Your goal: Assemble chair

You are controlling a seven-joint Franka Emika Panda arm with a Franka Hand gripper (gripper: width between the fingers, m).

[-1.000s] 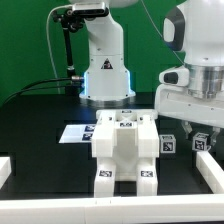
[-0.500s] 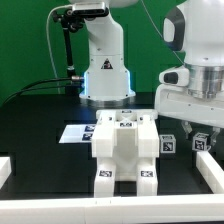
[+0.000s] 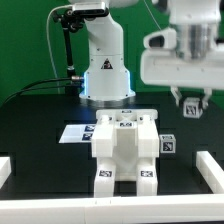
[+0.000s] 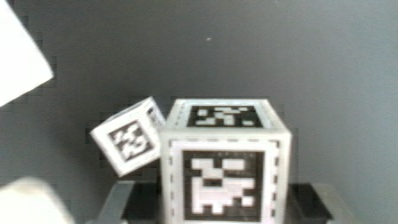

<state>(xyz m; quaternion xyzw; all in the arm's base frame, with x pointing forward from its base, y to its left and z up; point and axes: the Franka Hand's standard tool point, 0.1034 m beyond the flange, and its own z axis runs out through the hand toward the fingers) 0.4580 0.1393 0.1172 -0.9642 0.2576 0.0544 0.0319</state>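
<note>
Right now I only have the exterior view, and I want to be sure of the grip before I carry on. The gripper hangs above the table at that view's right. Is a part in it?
Observer: Yes. The wrist view shows a white block held in the gripper.
Operator: Is it tagged? From here it's a slightly blurred white cube.
Observer: Two of its faces show, each with a black-and-white square tag.
Operator: Is anything near it?
Observer: A smaller tagged cube appears beside the block, turned at an angle to it, with the black table behind.
</note>
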